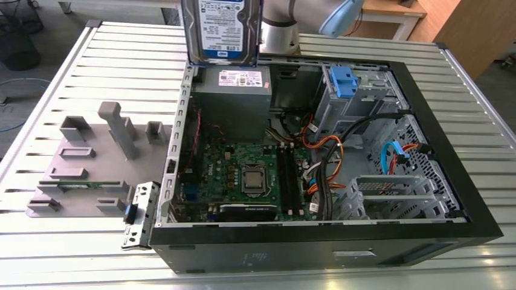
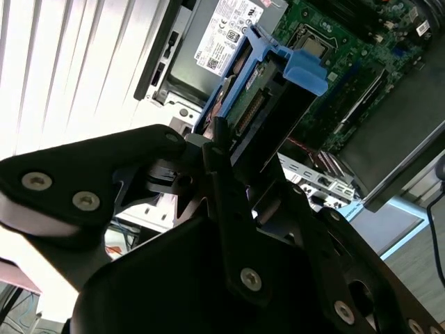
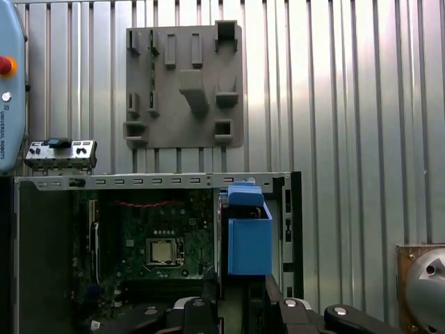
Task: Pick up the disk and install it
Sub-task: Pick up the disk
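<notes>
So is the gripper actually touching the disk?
Touching. In the second wrist view a black finger of the gripper presses against the edge of the disk; in the exterior view the disk hangs in the air above the case.

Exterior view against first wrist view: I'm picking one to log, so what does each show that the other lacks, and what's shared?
The exterior view adds the label face of the disk, the power supply and orange cables. The first wrist view adds a red button on a blue panel. Both share the disk, the case, the processor socket and the grey fixture plate.
</notes>
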{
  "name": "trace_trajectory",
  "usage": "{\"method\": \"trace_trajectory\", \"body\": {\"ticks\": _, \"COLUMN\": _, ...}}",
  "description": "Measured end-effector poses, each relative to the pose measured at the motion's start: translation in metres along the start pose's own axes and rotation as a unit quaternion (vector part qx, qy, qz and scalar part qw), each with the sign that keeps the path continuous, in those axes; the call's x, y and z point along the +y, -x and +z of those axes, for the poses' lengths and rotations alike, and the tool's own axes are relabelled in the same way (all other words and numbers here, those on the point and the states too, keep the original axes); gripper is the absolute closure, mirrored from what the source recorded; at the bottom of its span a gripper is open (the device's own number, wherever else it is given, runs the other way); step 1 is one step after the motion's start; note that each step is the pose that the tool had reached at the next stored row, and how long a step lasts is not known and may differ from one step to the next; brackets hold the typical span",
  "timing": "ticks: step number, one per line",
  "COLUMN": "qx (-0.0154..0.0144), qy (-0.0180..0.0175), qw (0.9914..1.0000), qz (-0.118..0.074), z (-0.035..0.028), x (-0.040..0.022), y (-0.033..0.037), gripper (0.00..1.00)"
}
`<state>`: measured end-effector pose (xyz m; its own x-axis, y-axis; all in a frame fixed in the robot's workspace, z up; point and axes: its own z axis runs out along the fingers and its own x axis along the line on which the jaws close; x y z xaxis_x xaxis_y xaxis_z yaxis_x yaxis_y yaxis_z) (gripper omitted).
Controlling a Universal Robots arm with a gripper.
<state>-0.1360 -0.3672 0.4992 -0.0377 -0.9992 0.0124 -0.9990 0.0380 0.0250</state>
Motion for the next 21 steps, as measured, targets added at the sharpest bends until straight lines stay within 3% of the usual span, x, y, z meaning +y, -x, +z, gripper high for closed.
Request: {"method": "trace_trajectory", "body": {"ticks": 21, "qx": 0.0, "qy": 0.0, "qw": 1.0, "qz": 0.0, "z": -0.0009, "x": -0.0365, "y": 0.0014, "gripper": 0.65}}
